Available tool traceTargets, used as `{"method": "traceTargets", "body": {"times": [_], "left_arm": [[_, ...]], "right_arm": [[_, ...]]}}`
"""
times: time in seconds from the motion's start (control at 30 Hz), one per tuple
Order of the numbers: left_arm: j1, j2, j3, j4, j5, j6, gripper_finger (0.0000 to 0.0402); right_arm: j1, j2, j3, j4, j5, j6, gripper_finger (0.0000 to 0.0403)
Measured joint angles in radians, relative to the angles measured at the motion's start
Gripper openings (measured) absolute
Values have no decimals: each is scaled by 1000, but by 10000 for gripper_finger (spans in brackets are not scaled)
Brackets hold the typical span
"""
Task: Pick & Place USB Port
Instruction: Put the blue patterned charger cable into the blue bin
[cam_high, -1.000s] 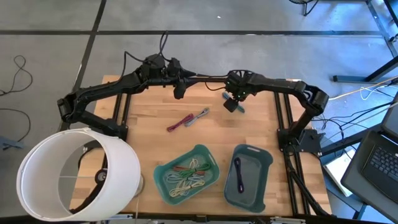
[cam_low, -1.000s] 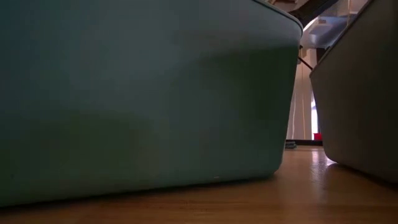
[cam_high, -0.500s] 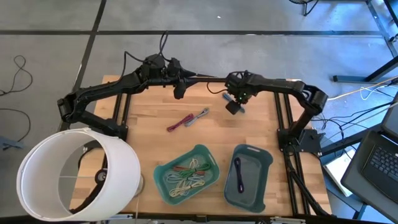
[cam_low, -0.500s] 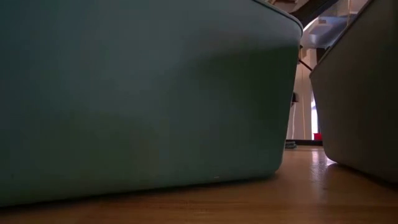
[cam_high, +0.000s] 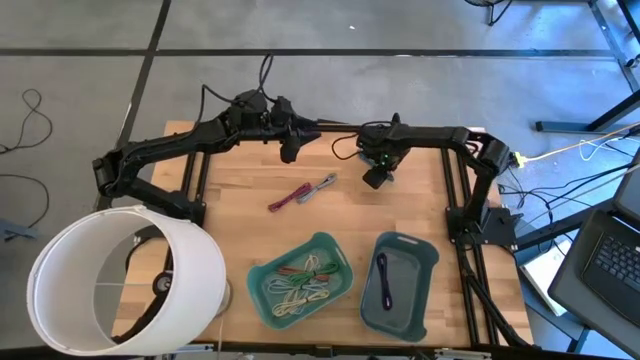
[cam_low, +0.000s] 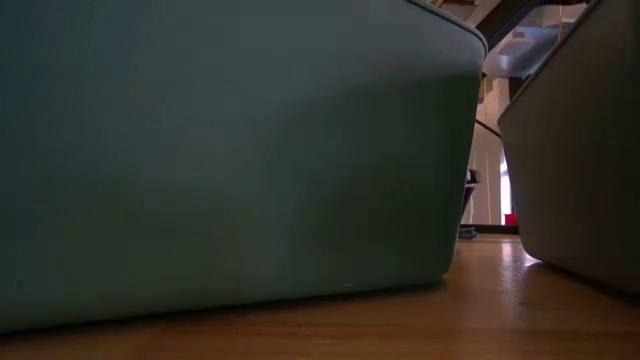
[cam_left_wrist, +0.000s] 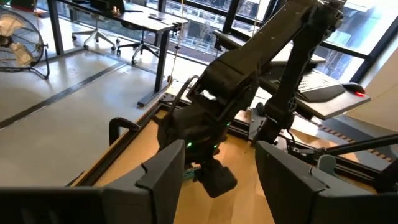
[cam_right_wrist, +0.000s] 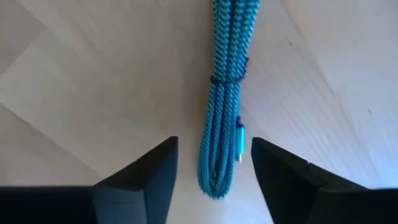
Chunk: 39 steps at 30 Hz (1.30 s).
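Note:
A blue braided cable bundle (cam_right_wrist: 225, 106) lies on the wooden table; in the high view my right gripper covers it. My right gripper (cam_high: 375, 178) (cam_right_wrist: 214, 165) is open and points down, one finger on either side of the bundle's near end, and no touch shows. A red and grey cable (cam_high: 300, 192) lies at the table's middle. My left gripper (cam_high: 290, 148) (cam_left_wrist: 217, 180) is open and empty above the table's far side, left of the right gripper.
A teal bin (cam_high: 300, 278) (cam_low: 230, 150) with several cables and a blue-grey bin (cam_high: 398, 283) (cam_low: 580, 150) with a dark cable stand at the near edge. A big white cylinder (cam_high: 120, 275) stands at the near left corner.
My right gripper has shifted a little toward the table's near edge and now stands over the blue cable bundle, covering it in the high view. The bundle has stayed in place.

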<state>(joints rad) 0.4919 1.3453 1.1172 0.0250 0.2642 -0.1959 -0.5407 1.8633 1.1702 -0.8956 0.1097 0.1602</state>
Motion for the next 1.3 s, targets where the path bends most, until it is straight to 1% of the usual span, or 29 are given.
{"method": "traceTargets", "body": {"times": [0.2, 0.27, 0.33, 0.43, 0.47, 0.53, 0.63, 0.73, 0.83, 0.9, 0.97, 1.03, 1.17, 1.3], "left_arm": [[-12, 0, 0, -3, 0, 0, 191], [-15, 0, 0, -7, 0, 0, 191], [-15, 0, 0, -10, 1, 5, 191], [-14, 0, 0, -10, 0, 7, 191], [-14, 0, 0, -10, 0, 7, 191], [-14, 0, 0, -11, 0, 7, 191], [-14, 0, 0, -15, 0, 17, 191], [-14, 0, 0, -30, 0, 25, 191], [-13, 0, 0, -34, 0, 31, 191], [-12, 0, 0, -34, 0, 53, 191], [-11, 0, 0, -34, -1, 79, 191], [-10, 0, 0, -34, -1, 115, 191], [2, 0, 0, -34, -16, 197, 191], [26, 0, 0, -33, -51, 247, 191]], "right_arm": [[-13, 28, 0, 40, -13, -31, 150], [-14, 29, 0, 40, -11, -31, 125], [-13, 29, 0, 39, 1, -32, 90], [-13, 27, 1, 35, 9, -37, 25], [-13, 26, 1, 34, 10, -37, 18], [-13, 21, 1, 25, 13, -37, 17], [-2, -11, 1, -48, 49, -37, 12], [22, -94, 27, -137, 98, -33, 12], [56, -204, 66, -288, 103, 16, 12], [88, -291, 101, -394, 72, 87, 12], [133, -387, 127, -484, 0, 183, 12], [193, -487, 135, -516, -75, 303, 12], [361, -660, 115, -524, -159, 645, 12], [592, -746, 72, -476, -163, 1038, 12]]}}
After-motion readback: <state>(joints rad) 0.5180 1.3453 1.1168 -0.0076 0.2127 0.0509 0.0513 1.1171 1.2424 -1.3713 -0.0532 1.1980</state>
